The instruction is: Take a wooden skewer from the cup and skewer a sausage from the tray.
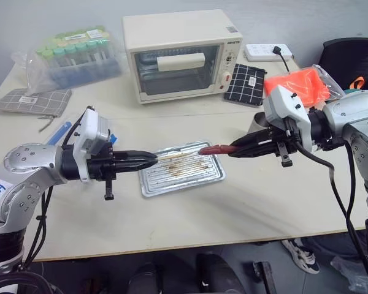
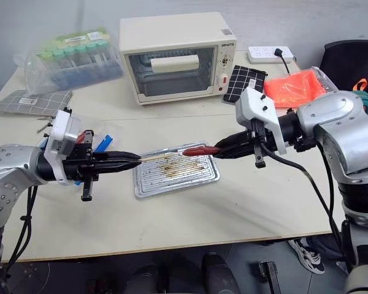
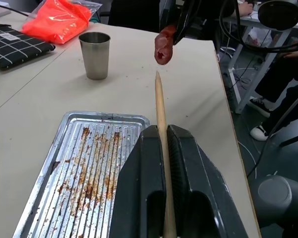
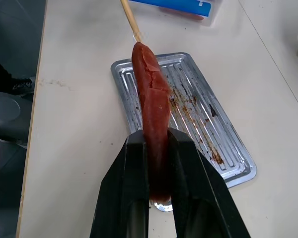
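My left gripper (image 1: 152,159) is shut on the wooden skewer (image 1: 178,153), a thin pale stick pointing right over the tray (image 1: 172,182). My right gripper (image 1: 232,149) is shut on the dark red sausage (image 1: 216,148), held level above the tray with its free end toward the skewer. The skewer's tip (image 3: 158,74) lies close to the sausage's end (image 3: 164,45); I cannot tell if they touch. The silver ridged tray (image 4: 198,114) has brown grease stains and nothing lies in it. The grey steel cup (image 3: 95,54) stands upright on the table beyond the tray.
A cream toaster oven (image 1: 181,55) stands at the back, with a bag of capped tubes (image 1: 73,58) to its left and a black grid pouch (image 1: 244,82), an orange bag (image 1: 297,86) and a power strip (image 1: 268,52) to its right. A clear box with blue bars (image 2: 101,144) lies behind my left gripper.
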### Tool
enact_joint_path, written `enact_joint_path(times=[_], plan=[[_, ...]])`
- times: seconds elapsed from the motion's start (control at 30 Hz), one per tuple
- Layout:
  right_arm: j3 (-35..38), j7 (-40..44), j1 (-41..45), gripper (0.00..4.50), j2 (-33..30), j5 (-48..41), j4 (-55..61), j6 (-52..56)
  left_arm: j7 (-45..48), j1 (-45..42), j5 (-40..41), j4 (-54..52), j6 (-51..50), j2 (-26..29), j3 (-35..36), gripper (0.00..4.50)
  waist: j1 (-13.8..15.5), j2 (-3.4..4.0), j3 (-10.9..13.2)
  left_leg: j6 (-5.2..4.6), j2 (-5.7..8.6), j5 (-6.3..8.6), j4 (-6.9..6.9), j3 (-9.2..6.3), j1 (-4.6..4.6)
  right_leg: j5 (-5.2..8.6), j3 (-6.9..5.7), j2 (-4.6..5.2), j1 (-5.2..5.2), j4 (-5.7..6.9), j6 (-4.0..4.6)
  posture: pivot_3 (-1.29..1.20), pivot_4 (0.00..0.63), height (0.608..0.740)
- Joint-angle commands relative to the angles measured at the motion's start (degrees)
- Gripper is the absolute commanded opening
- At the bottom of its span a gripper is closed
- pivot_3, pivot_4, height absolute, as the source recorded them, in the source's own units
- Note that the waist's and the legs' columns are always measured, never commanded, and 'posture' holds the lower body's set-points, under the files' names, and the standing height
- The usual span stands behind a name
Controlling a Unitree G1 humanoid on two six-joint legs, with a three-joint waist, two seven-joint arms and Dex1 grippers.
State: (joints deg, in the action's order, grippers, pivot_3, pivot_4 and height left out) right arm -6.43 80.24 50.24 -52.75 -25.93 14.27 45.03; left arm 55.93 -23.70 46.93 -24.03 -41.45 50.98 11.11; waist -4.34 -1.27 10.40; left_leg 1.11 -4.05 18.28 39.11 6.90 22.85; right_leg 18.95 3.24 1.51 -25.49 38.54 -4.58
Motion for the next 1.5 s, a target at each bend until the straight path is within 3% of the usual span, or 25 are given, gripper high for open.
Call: enact_joint_path(times=[0.03,1.5], plan=[[1.3,0.0,-0.5,0.51,-1.6,-0.7,1.6,-1.7,0.7,-1.1,0.3,-1.7,0.5,1.0,0.7,0.00,0.1,0.00,0.0,0.00,0.00,0.00,0.00,0.00,0.00,0.00,0.00,0.00,0.00,0.00,0.00,0.00,0.150,0.740],[0.1,-2.2,-0.7,0.51,-1.3,-4.7,6.6,-2.1,3.7,-3.7,-1.0,-0.8,2.2,0.7,-2.8,0.00,0.9,0.00,0.0,0.00,0.00,0.00,0.03,0.01,0.00,0.00,-0.01,-0.02,0.00,0.00,0.00,0.00,0.150,0.740]])
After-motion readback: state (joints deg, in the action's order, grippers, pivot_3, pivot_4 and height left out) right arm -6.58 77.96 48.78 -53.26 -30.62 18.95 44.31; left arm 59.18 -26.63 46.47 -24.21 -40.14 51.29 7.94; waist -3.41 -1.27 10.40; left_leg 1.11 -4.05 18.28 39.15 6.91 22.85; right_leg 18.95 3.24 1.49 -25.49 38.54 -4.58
